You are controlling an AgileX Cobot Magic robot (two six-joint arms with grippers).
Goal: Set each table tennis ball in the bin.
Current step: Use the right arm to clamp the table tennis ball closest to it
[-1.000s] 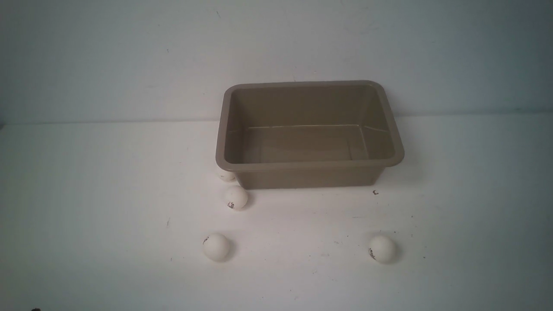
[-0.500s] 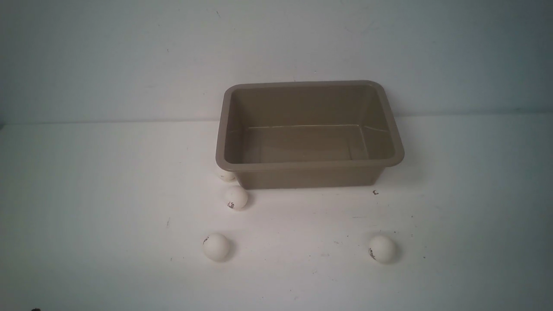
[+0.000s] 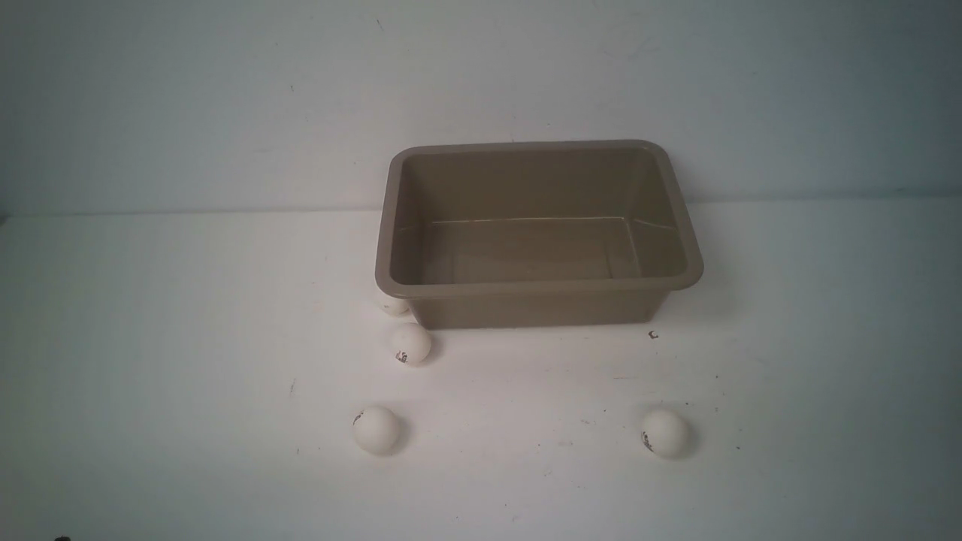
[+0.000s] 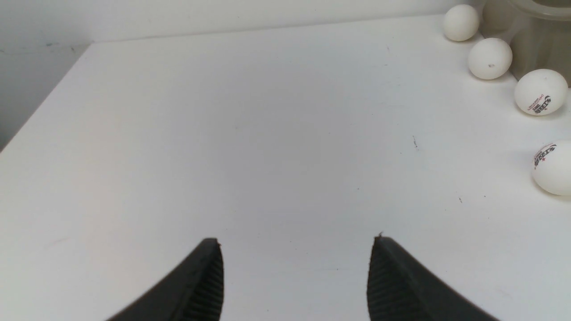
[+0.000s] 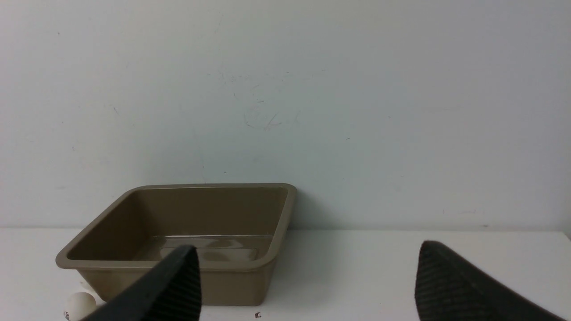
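Observation:
The taupe bin (image 3: 537, 288) stands at the middle back of the white table, and its floor shows bare. Several white table tennis balls lie in front of it: one (image 3: 410, 343) by its front left corner, one (image 3: 394, 306) half hidden under the rim there, one (image 3: 376, 430) nearer on the left, and one (image 3: 665, 433) nearer on the right. Neither gripper shows in the front view. In the left wrist view my left gripper (image 4: 296, 240) is open over bare table, well apart from the balls (image 4: 540, 92) beside the bin (image 4: 535, 40). My right gripper (image 5: 308, 249) is open and empty, facing the bin (image 5: 232, 267).
A pale wall rises right behind the bin. A small dark speck (image 3: 652, 335) lies by the bin's front right corner. The table's left edge (image 4: 44, 102) shows in the left wrist view.

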